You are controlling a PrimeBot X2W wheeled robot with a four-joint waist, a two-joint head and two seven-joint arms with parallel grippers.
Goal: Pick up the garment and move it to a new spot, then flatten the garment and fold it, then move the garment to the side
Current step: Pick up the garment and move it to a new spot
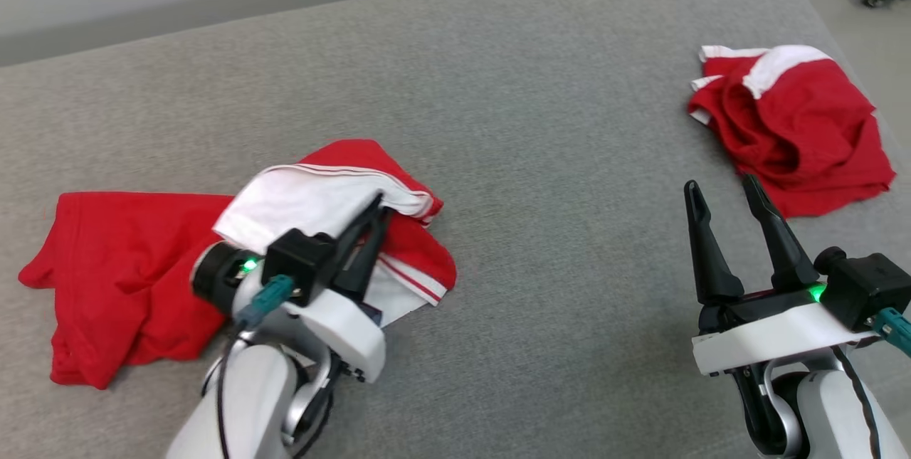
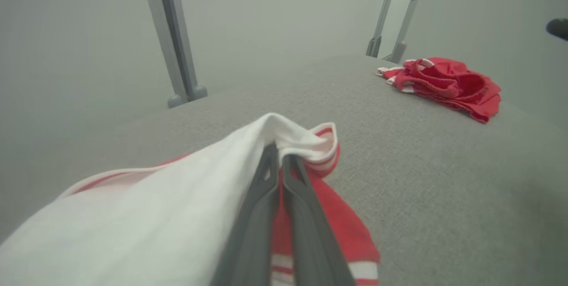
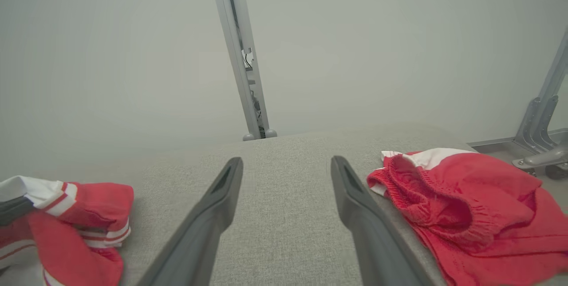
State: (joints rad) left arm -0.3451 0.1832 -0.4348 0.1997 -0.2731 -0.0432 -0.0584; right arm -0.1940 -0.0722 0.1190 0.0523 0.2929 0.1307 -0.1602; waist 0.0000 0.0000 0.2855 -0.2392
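We gripped the red-and-white garment (image 1: 128,267).
Our left gripper (image 1: 377,211) was clamped on its white fold; our right gripper (image 1: 720,187) stood wide apart, holding nothing, near a second red garment (image 1: 797,124).

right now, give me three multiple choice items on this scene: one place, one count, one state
1. Where is the far garment? A) right side of the grey surface B) near left corner C) on the floor
2. How many red-and-white garments lie on the surface? A) one B) two C) three
3. The left gripper is: A) open over bare surface B) shut on the near garment's white fabric C) shut on nothing
Answers: 1 A, it lies crumpled close to the open right gripper; 2 B, one near each gripper; 3 B, its fingers pinch a white fold.
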